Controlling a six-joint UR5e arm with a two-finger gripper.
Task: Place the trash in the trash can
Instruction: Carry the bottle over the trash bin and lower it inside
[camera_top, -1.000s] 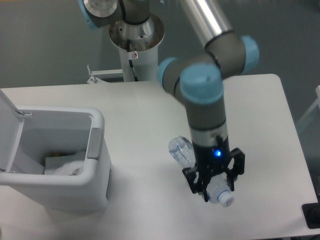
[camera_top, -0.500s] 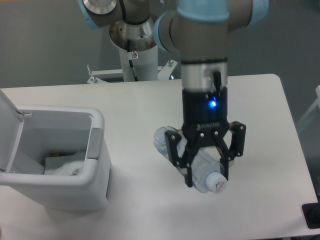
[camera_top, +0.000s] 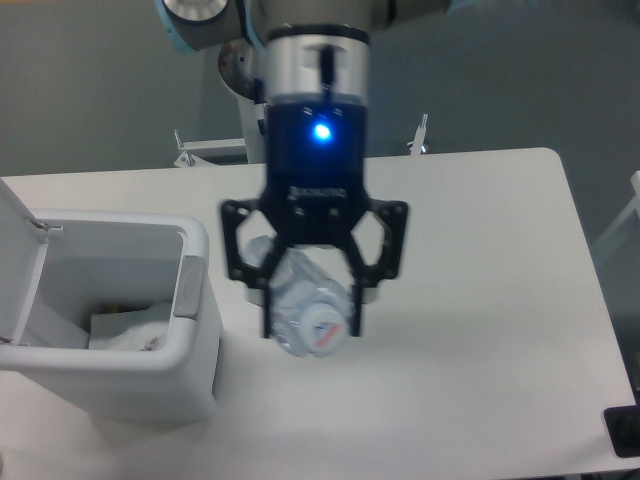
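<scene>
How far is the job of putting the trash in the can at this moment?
Done: one clear packet already lies inside the open trash can. In hand: the gripper holds the crushed bottle between its jaws, lifted above the table, just right of the can. Left: carry the bottle over the opening and release it.

Gripper (camera_top: 311, 312) above table (camera_top: 480, 300), fingers clamped on crushed bottle (camera_top: 305, 310), pale cap facing camera. Blue light on wrist. Bottle just right of trash can (camera_top: 150, 365), not over opening. Lid (camera_top: 18, 250) hinged up at left. Clear packet (camera_top: 125, 330) lies inside can.
</scene>
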